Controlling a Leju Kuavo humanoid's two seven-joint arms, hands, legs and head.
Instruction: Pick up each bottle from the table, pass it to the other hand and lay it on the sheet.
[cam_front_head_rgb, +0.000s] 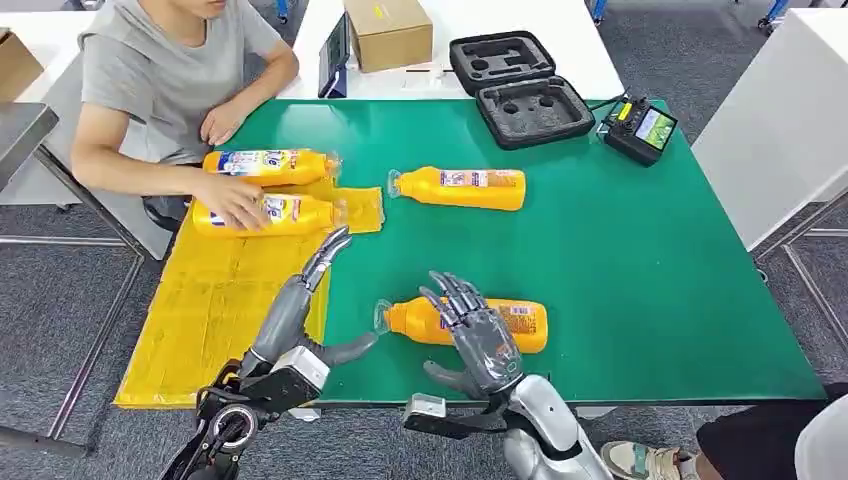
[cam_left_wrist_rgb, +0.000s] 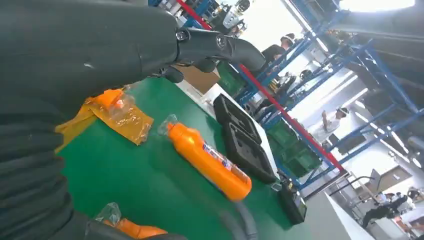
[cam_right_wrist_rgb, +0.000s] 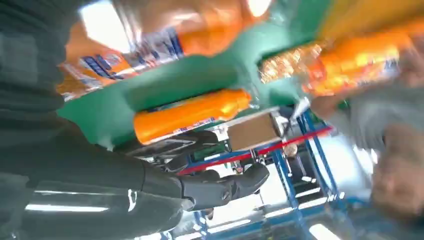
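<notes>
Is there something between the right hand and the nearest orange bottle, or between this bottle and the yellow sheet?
Nothing visible blocks the right hand; it hovers open directly over the near bottle. Between that bottle and the yellow sheet is the open left hand, which should receive it. The person's hand rests on a bottle on the sheet's far end.

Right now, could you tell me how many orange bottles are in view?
4: two on the yellow sheet at and, one mid-table, one under the right hand at.

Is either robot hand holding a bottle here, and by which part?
Neither. The left hand is open. The right hand is spread above the near orange bottle, not closed on it.
</notes>
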